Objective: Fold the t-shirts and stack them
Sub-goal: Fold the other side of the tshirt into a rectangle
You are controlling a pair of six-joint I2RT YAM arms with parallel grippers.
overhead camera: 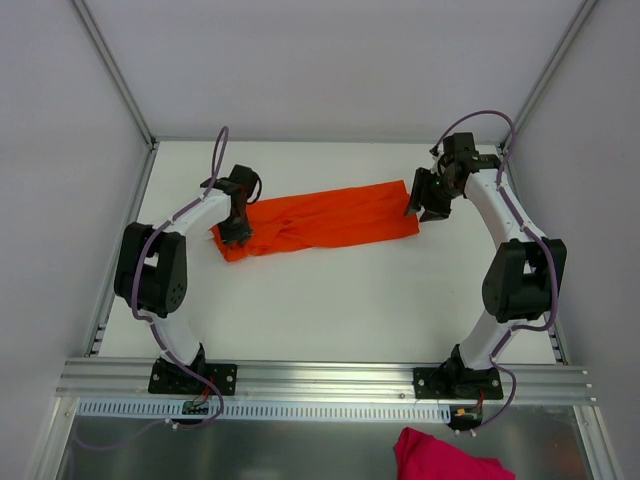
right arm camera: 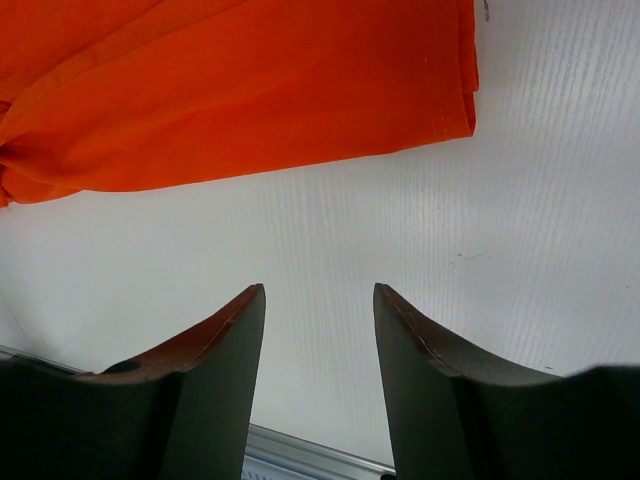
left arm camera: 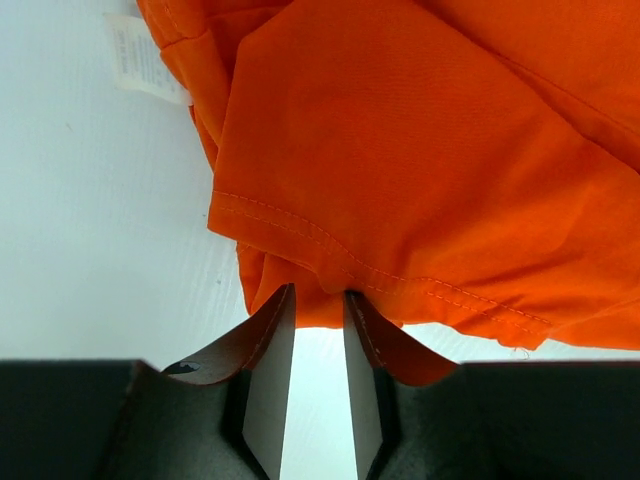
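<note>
Orange t-shirt (overhead camera: 320,226) between left tool (overhead camera: 236,232), right tool (overhead camera: 425,211)

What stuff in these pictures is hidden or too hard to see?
- Neck label, left wrist view: print too small and blurred to read.
- Pink cloth, top view: cut off by the bottom edge; what it is stays unknown.
- Orange t-shirt, top view: its left end hides under the left end effector.
- Left wrist view: the fingers meet the t-shirt's edge; whether they pinch it is unclear.
</note>
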